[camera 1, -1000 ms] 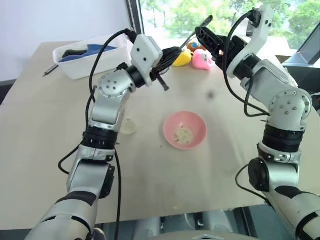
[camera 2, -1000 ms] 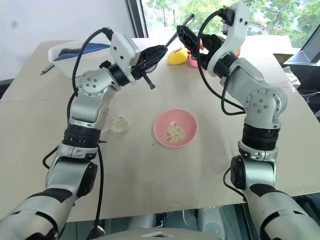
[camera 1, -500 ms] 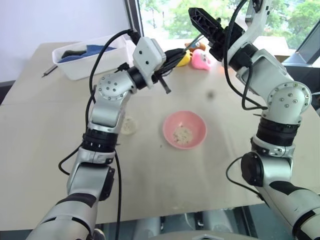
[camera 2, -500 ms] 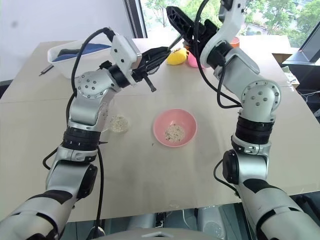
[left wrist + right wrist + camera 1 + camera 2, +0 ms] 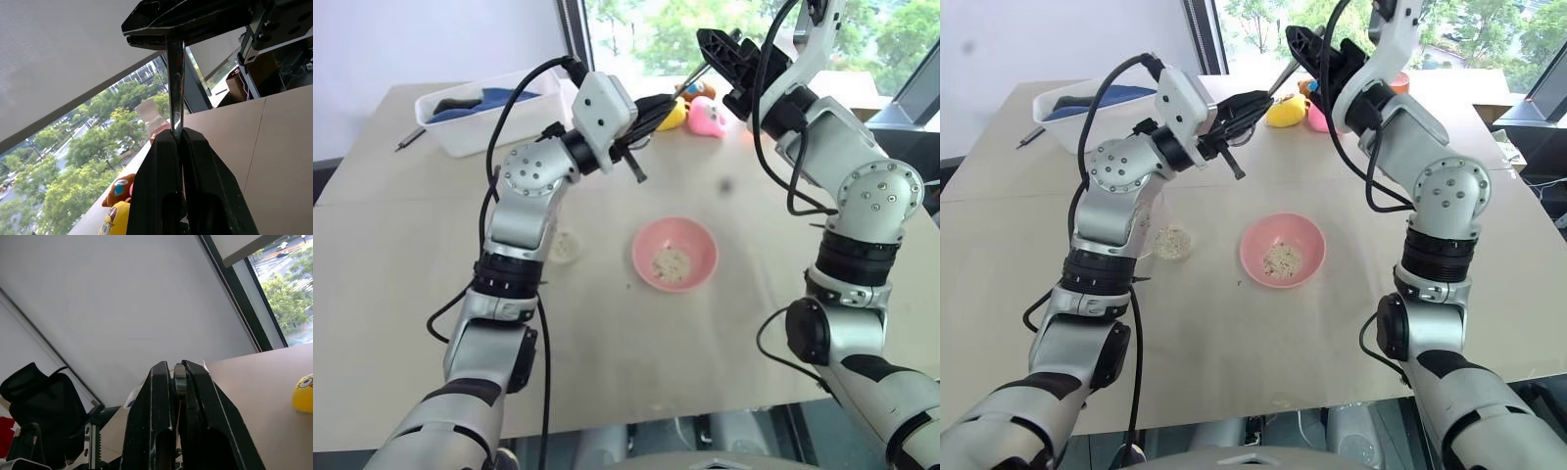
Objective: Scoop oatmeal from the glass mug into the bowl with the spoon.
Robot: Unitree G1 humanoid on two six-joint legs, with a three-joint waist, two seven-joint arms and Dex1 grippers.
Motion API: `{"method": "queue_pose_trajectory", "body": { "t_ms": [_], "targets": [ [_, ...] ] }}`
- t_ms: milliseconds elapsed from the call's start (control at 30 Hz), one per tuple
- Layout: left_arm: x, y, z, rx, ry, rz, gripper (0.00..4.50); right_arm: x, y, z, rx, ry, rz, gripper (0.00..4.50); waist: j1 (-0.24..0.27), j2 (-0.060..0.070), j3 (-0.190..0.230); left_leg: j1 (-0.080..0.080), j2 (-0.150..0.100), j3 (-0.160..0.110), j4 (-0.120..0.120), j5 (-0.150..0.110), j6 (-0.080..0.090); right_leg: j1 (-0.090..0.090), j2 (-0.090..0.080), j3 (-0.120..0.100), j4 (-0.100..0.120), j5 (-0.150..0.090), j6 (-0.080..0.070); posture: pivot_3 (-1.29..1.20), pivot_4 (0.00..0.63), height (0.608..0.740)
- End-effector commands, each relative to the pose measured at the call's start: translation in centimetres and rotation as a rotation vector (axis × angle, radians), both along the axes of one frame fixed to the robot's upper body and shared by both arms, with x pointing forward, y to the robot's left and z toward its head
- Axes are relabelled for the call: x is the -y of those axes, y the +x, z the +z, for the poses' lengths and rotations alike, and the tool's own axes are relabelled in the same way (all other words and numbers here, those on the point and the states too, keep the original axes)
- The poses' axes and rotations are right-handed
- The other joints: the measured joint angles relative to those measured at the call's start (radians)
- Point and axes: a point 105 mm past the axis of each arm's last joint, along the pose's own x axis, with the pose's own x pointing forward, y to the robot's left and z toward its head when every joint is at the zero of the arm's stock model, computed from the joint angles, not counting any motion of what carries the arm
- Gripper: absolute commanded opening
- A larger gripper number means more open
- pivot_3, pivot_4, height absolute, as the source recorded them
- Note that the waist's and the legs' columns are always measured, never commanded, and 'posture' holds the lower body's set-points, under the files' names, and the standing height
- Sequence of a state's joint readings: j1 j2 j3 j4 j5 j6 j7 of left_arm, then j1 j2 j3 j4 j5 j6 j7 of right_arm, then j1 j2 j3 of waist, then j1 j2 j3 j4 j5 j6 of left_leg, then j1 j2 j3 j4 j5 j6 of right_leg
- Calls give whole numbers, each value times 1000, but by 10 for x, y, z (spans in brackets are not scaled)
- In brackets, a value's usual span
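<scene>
Spoon [image 5: 175, 73] shiny metal; bowl [image 5: 1282, 251] smooth glossy pink; mug [image 5: 1173, 238] clear glass; table [image 5: 1234, 352] matt, plain.

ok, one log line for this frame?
phase: spoon handover | left tool: shut on spoon | right tool: shut on spoon | bowl: some oatmeal | glass mug: on table

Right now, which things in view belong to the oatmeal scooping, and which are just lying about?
Job: spoon, mug, bowl, oatmeal.
Lying about: white tub, pen, yellow toy, pink toy.
</scene>
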State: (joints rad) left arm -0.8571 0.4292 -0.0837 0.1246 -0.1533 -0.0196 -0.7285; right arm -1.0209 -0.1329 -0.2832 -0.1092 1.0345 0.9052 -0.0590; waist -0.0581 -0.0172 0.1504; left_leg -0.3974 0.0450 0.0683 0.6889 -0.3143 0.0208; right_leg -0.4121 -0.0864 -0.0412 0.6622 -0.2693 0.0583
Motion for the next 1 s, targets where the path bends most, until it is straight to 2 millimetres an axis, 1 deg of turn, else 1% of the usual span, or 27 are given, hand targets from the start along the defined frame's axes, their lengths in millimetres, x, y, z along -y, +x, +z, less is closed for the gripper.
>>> {"method": "queue_pose_trajectory", "body": {
  "t_ms": [33,67,100,200,267,367,433,467,533,567,633,667,700,733,800,900,967,1000],
  "targets": [
    [-4,-6,19,82,-45,17,0,-3,-12,15,67,15,29,145,0,0,0,0,0,0,0,0,0,0,0,0,0,0,0,0,150,740],
    [-5,-7,21,90,-52,21,688,-2,-11,15,66,17,28,0,0,0,0,0,0,0,0,0,0,0,0,0,0,0,0,0,150,740],
    [-5,-8,22,96,-55,20,903,-2,-11,17,66,25,26,0,-1,0,0,0,0,0,0,0,0,0,0,0,0,0,0,0,150,740],
    [-5,-16,23,104,-56,2,2147,-1,-9,22,62,52,22,0,-2,0,0,0,0,0,0,0,0,0,0,0,0,0,0,0,150,740],
    [-6,-22,23,116,-35,-4,2147,0,-8,25,60,68,21,0,-4,0,0,0,0,0,0,0,0,0,0,0,0,0,0,0,150,740],
    [-18,-38,39,137,-84,-2,2147,3,-5,29,49,91,11,0,-9,0,0,0,0,0,0,0,0,0,0,0,0,0,0,0,150,740],
    [-35,-49,52,143,-135,34,2147,8,-2,31,39,109,-6,0,-10,0,0,0,0,0,0,0,0,0,0,0,0,0,0,0,150,740],
    [-45,-53,55,132,-140,67,2147,11,0,31,31,119,-16,0,-12,0,0,0,0,0,0,0,0,0,0,0,0,0,0,0,150,740],
    [-64,-61,52,85,-125,125,2147,16,3,28,15,132,-38,0,-15,1,0,0,1,-2,0,0,0,0,0,1,0,0,0,0,150,740],
    [-76,-65,50,69,-122,165,2147,19,4,26,8,134,-47,0,-16,2,0,1,1,-4,0,0,0,0,0,1,0,0,0,0,150,740],
    [-106,-75,49,37,-167,265,2147,24,6,24,-2,139,-57,0,-16,3,0,1,1,-4,-1,0,0,0,0,1,0,0,0,0,150,740],
    [-117,-80,47,21,-188,308,2147,26,7,22,-7,141,-61,0,-16,3,0,1,1,-5,-1,0,0,0,0,1,0,0,0,0,150,740],
    [-128,-85,42,-1,-210,353,2147,29,9,21,-12,140,-66,0,-12,3,0,1,1,-5,-1,0,0,0,0,1,0,0,0,0,150,740],
    [-137,-90,33,-33,-239,383,2147,31,10,20,-17,139,-71,0,-11,3,0,1,1,-5,0,0,0,0,0,1,0,0,0,0,150,740],
    [-148,-101,9,-92,-266,449,2147,33,14,17,-27,135,-78,0,-8,3,0,1,1,-5,0,0,0,0,-1,2,0,0,0,0,150,740],
    [-156,-113,-16,-152,-322,512,2147,34,17,16,-35,129,-78,0,0,3,0,0,1,-6,0,0,0,1,-1,1,0,0,0,0,150,740],
    [-158,-121,-48,-208,-345,580,2147,33,19,14,-40,121,-72,0,3,3,0,1,1,-5,1,0,0,1,-1,1,0,0,0,0,150,740],
    [-158,-125,-59,-222,-348,610,2147,33,20,14,-41,119,-70,0,5,3,0,1,0,-5,1,0,0,1,-1,2,0,0,0,0,150,740]
  ]
}}
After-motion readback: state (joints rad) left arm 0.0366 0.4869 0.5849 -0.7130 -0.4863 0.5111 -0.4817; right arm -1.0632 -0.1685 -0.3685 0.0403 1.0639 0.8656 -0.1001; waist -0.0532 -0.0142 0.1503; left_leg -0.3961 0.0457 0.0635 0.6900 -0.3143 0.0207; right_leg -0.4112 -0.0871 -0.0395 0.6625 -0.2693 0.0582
